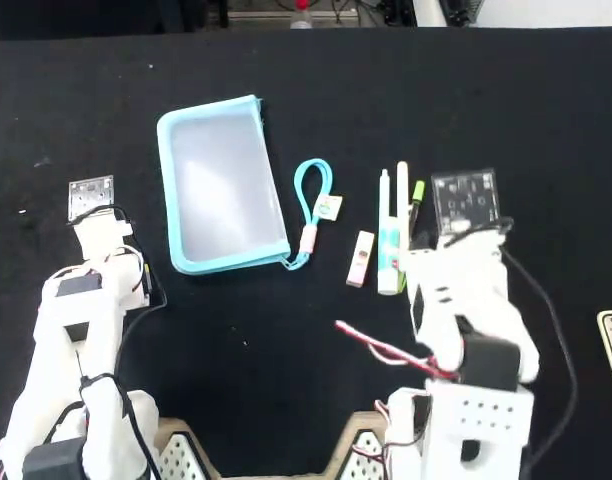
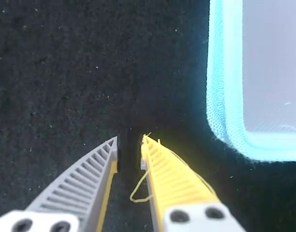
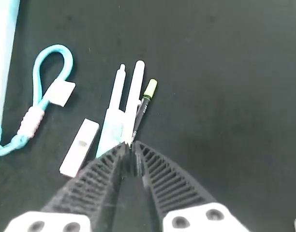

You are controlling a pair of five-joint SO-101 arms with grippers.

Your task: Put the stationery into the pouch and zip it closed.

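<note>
The high view looks steeply down over the whole black worktop [image 1: 316, 90] from well above. Each wrist view looks closely along its own jaws at that worktop. With the high view, the left shares a pouch [image 2: 264, 72] corner, the right the pens [image 3: 131, 101].

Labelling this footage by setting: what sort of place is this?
Probably a robotics lab bench: left arm and right arm mounted at a black-clothed table, with pouch and pens laid out like a test task.

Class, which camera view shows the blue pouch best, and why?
The high view: the whole pouch lies flat there, all four edges visible. The left wrist view catches one corner; the right wrist view, a strip of its edge.
</note>
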